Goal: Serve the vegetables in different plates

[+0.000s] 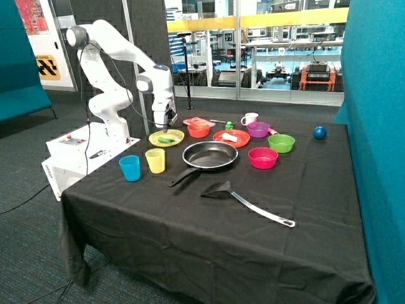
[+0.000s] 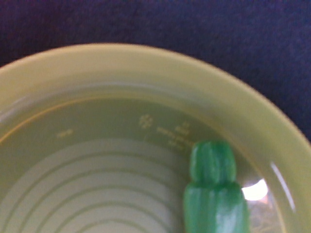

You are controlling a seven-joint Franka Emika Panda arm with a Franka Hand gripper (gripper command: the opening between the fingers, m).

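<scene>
Black cloth covers your bench [image 1: 209,234]. At frame centre, the green pod [image 1: 166,139] lies on the yellow plate [image 1: 155,136], and the white chunk [image 1: 230,136] lies on the red-orange plate [image 1: 240,140] just beside the frying pan [image 1: 210,155]. Your end effector [image 1: 169,122] hovers over the yellow plate; you cannot tell its state.

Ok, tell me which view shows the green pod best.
The wrist view: the green pod shows close up at the lower right, lying on the yellow plate, though partly cut off at the frame edge. The outside view shows it whole but tiny, on that plate just below the tool.
</scene>
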